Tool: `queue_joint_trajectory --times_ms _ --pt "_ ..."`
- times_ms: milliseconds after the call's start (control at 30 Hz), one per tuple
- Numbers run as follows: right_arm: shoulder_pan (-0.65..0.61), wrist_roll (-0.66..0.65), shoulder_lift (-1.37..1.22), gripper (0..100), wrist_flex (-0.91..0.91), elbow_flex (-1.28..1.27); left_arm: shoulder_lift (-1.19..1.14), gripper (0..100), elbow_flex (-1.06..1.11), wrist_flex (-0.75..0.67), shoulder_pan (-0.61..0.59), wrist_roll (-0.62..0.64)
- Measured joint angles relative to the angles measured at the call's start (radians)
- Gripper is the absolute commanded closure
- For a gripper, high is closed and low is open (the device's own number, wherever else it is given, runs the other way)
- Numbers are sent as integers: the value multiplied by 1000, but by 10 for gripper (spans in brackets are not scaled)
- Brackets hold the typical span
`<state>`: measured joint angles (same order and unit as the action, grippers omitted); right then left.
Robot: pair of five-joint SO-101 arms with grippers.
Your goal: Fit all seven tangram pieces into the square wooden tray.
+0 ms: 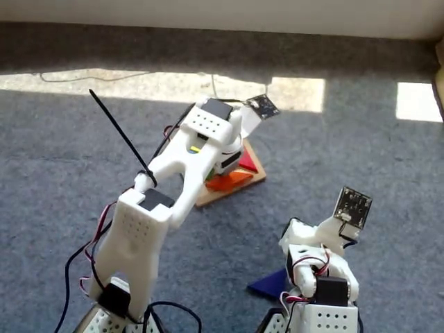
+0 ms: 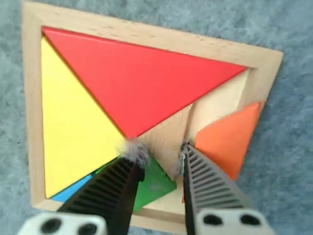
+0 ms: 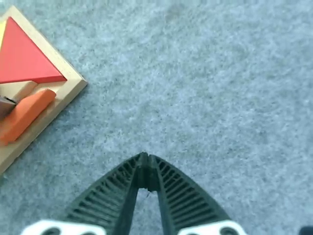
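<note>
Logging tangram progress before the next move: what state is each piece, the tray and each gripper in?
wooden tray: partly filled
red triangle: seated flat
yellow triangle: seated flat
green piece: in tray
orange triangle: tilted across rim, unseated
dark blue piece: loose on carpet
left gripper: open
right gripper: shut, empty

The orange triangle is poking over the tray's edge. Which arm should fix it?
Left, probably. The left claw hangs open over the tray, right beside the orange triangle. The right claw is shut above carpet, off to the tray's side.
</note>
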<state>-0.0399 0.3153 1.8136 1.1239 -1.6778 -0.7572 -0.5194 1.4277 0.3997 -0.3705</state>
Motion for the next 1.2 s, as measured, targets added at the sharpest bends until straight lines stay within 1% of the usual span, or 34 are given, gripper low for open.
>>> queue_joint_trajectory --times_ms 200,267,333,467,567,667,967,1100,1200 --pt "0 0 0 988 0 0 -9 870 -61 0 6 0" --pt "0 0 0 988 0 0 -9 870 -94 6 11 31" --pt "0 0 0 988 0 0 -11 870 -150 48 12 68" --pt "0 0 0 988 0 0 -2 870 -249 170 12 87" --pt "0 0 0 988 0 0 17 873 -272 235 12 91" --pt "0 0 0 988 0 0 18 873 -272 267 15 91" --pt "0 0 0 988 0 0 25 870 -72 269 38 91" --pt "0 0 0 988 0 0 25 870 17 175 35 91" --pt "0 0 0 988 0 0 37 870 43 103 37 89"
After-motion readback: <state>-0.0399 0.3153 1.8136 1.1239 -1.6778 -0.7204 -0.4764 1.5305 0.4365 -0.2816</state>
